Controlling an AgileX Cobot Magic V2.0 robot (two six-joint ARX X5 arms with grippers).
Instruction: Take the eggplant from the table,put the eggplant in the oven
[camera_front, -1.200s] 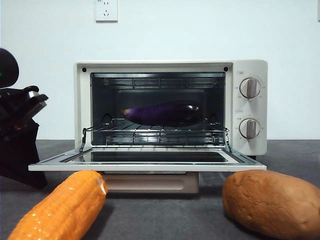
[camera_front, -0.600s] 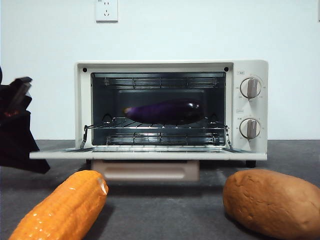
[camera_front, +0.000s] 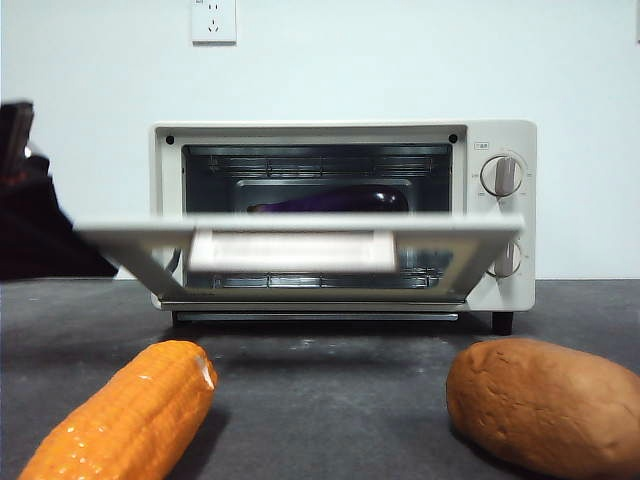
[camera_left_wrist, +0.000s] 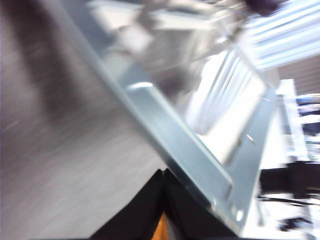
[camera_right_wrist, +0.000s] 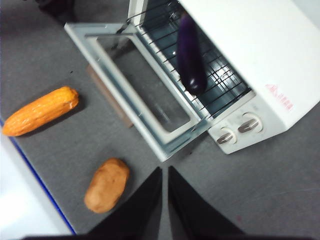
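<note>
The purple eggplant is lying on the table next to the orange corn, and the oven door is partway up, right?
Not quite. The eggplant is lying on the wire rack inside the oven, not on the table by the corn. The right wrist view shows it best. The door is partway up, as you said.

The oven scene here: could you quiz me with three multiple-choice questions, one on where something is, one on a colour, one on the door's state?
1. Where is the eggplant?
A. on the table
B. on the rack inside the oven
C. in a gripper

2. What colour is the corn cob?
A. orange
B. green
C. white

3. How does the oven door stand?
A. shut tight
B. removed
C. partway up

Answers: 1 B, purple shows behind the door in the front view; 2 A, it lies orange on the table; 3 C, the door hangs half raised, with the left gripper under its edge.
</note>
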